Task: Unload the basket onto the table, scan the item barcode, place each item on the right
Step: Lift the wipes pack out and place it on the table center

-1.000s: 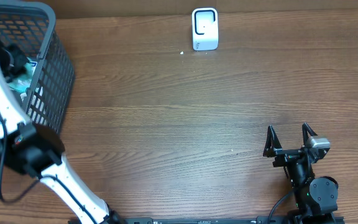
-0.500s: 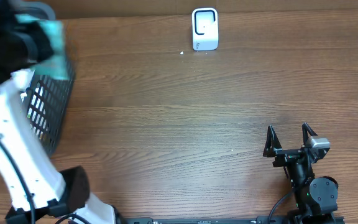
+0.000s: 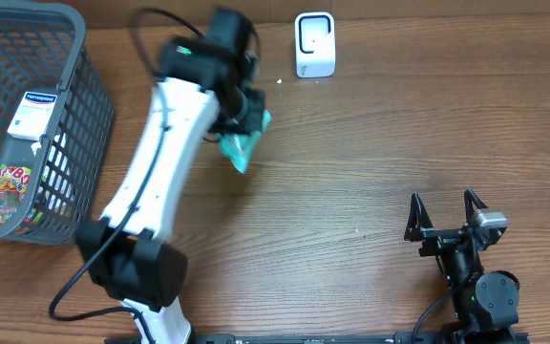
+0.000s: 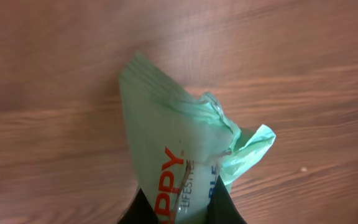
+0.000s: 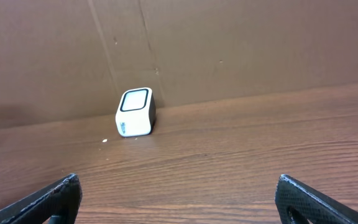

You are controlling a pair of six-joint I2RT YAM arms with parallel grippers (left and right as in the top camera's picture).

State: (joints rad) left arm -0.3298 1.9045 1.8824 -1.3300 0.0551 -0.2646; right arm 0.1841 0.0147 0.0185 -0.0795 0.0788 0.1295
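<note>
The left hand (image 3: 244, 113) is pinching the green pouch (image 3: 240, 149) by one end, the pack dangling from it above the worktop (image 3: 351, 191), while the right hand (image 3: 444, 212) is idling with its jaws spread wide, holding nothing. The carry toward the scanner (image 3: 314, 44) seems to be under way, with the scanner standing beyond the left hand, near but apart. Next, that hand will be letting the pouch go over the table, short of the scanner.

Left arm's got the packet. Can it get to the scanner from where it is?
Probably yes. The left claw, shut on the green packet, hangs near the scanner, and nothing stands between them on the table. The right claw sits open, well clear.
</note>
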